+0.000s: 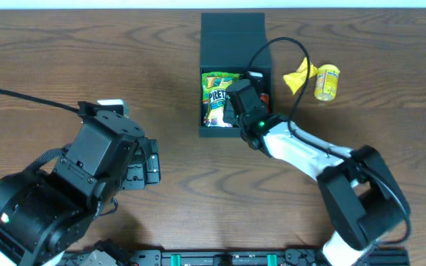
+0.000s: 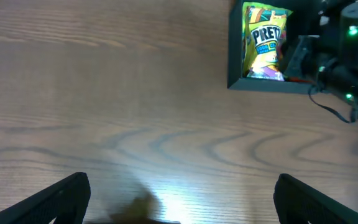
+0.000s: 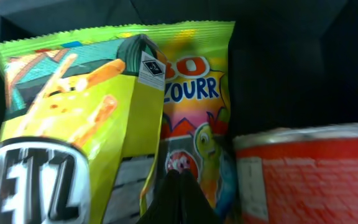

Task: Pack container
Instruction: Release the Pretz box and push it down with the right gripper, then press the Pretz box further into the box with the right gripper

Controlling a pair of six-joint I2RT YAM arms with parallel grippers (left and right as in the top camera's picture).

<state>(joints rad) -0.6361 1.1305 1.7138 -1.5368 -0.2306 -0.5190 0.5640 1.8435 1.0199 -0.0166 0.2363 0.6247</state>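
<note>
The black container [image 1: 231,33] stands open at the back middle of the table, its flap lid laid back. Inside are a green-yellow pretzel bag [image 1: 217,96], a colourful sour-candy packet [image 3: 194,106] and a red can [image 3: 309,174]. My right gripper [image 3: 180,177] is down inside the container with its fingers pressed together, their tips over the candy packet between the pretzel bag [image 3: 61,124] and the can. Nothing shows between the fingers. My left gripper [image 2: 181,193] is open and empty over bare table, well to the front left of the container [image 2: 260,84].
A yellow snack packet [image 1: 299,74] and a yellow can [image 1: 327,81] lie on the table just right of the container. The right arm's cable loops over the container's right side. The wooden table stretches to the left.
</note>
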